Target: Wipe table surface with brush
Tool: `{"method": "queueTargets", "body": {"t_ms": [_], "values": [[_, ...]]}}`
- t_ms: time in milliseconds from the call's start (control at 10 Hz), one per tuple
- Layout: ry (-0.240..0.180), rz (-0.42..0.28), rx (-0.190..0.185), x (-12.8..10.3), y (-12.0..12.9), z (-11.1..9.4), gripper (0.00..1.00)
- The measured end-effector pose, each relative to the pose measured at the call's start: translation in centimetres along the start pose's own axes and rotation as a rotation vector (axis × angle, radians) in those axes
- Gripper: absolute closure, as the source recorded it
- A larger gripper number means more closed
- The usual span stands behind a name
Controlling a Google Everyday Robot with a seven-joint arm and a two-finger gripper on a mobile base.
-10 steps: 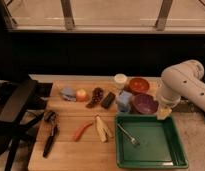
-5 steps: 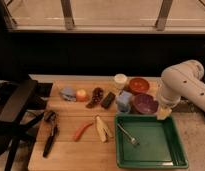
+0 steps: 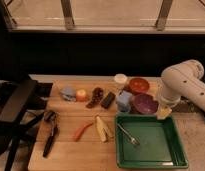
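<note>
The brush (image 3: 50, 136) is slender and black, with its bristly head toward the back and a long handle tapering toward the front edge. It lies flat on the left of the plank bench (image 3: 76, 155), beside an orange piece (image 3: 82, 131). The gripper (image 3: 163, 113) hangs well apart from it, over the far right corner of the green tray (image 3: 177, 162), its fingers apart and empty.

Dim, warm light on the table surface (image 3: 76, 152); surroundings fall into black shadow.
</note>
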Motion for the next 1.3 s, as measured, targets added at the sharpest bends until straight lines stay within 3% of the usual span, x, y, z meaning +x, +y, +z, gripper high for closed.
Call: {"method": "queueTargets", "body": {"t_ms": [100, 400, 700, 900, 1100, 1300], "values": [[-0.013, -0.078, 0.002, -0.8, -0.5, -0.1, 0.35], [-0.053, -0.429, 0.017, -4.3, -1.6, -0.2, 0.35], [-0.112, -0.783, 0.031, -10.6, -2.4, -0.4, 0.35], [-0.192, -1.001, 0.039, -15.8, -2.3, -0.7, 0.35], [-0.249, -1.128, 0.045, -18.7, -1.9, -1.1, 0.35], [-0.257, -1.147, 0.042, -19.0, -1.7, -1.1, 0.35]]}}
